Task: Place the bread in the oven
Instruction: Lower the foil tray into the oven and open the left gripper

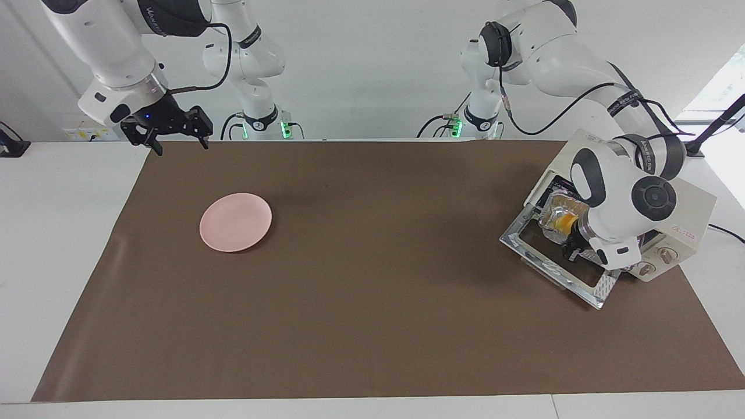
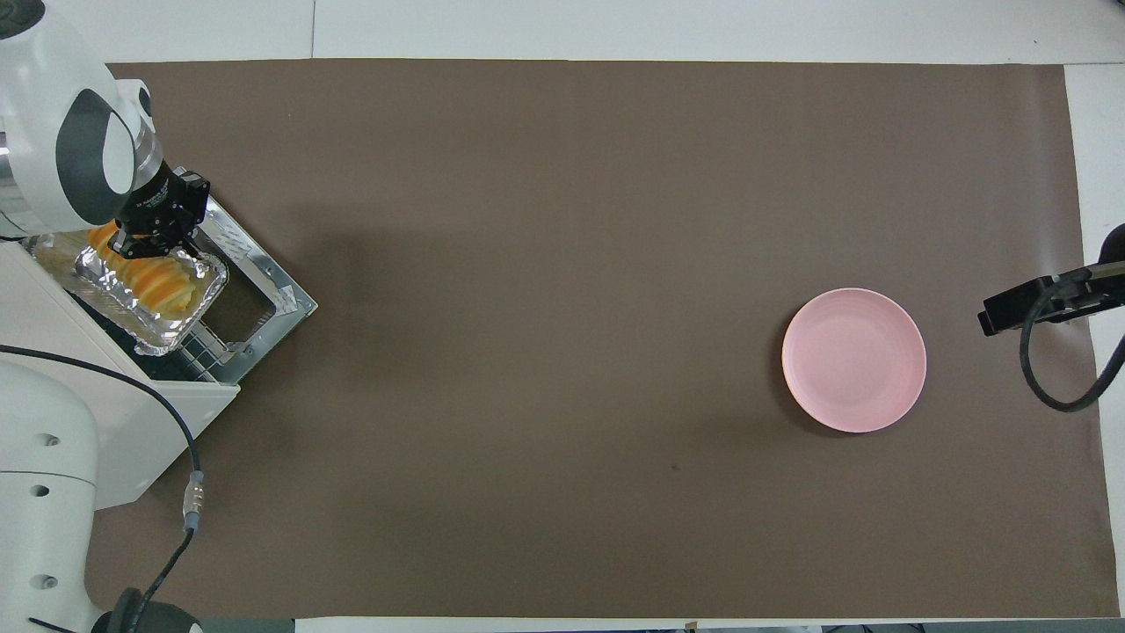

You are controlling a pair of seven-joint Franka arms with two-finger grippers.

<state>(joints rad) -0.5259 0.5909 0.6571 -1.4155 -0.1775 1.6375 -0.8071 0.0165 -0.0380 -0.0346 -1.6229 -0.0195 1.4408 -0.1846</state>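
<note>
The bread (image 2: 158, 283) is a row of yellow-orange slices lying in a silver foil tray (image 2: 141, 327). The tray rests at the mouth of the cream-white oven (image 1: 689, 218), above its dropped glass door (image 1: 556, 259). In the facing view the bread (image 1: 563, 222) shows as an orange patch in the foil. My left gripper (image 2: 151, 248) is down at the tray's end that lies farther from the robots, touching the bread and foil there; in the facing view (image 1: 573, 240) the arm's wrist hides most of it. My right gripper (image 1: 177, 141) waits open and empty above the mat at its own end.
A pink round plate (image 1: 236, 222) lies bare on the brown mat toward the right arm's end, also in the overhead view (image 2: 854, 360). The oven's body (image 2: 132, 422) and open door (image 2: 264, 294) fill the left arm's end. A cable runs from the oven across the white table.
</note>
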